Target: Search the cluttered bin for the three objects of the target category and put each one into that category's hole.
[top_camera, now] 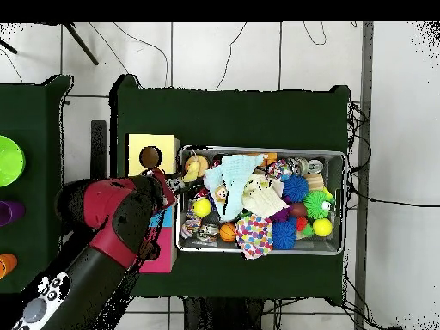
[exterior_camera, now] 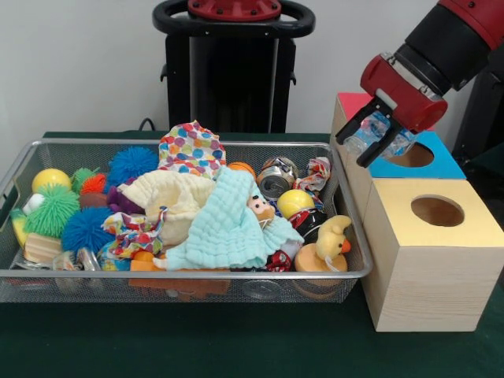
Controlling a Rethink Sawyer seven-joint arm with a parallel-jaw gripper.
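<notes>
My gripper [exterior_camera: 353, 151] hangs over the row of wooden boxes at the right of the bin, shut on a crushed clear plastic bottle [exterior_camera: 379, 134] with a blue label. The bottle sits just left of the round hole [exterior_camera: 412, 155] in the blue-topped box [exterior_camera: 443, 164]. In front of it stands the yellow-topped box [exterior_camera: 465, 228] with its own hole [exterior_camera: 437, 210]; a red-topped box [exterior_camera: 352, 102] stands behind. In the overhead view the gripper [top_camera: 163, 184] is between the boxes and the wire bin [top_camera: 339, 156], and the bottle is hidden.
The wire bin [exterior_camera: 181, 276] is piled with cloths: pale blue [exterior_camera: 228, 224], cream [exterior_camera: 169, 193], polka-dot [exterior_camera: 191, 147]. Around them lie spiky balls [exterior_camera: 51, 211], yellow balls [exterior_camera: 295, 202], a crushed can [exterior_camera: 276, 183] and a toy duck [exterior_camera: 335, 236]. Coloured bowls [top_camera: 7, 160] sit at the overhead view's left.
</notes>
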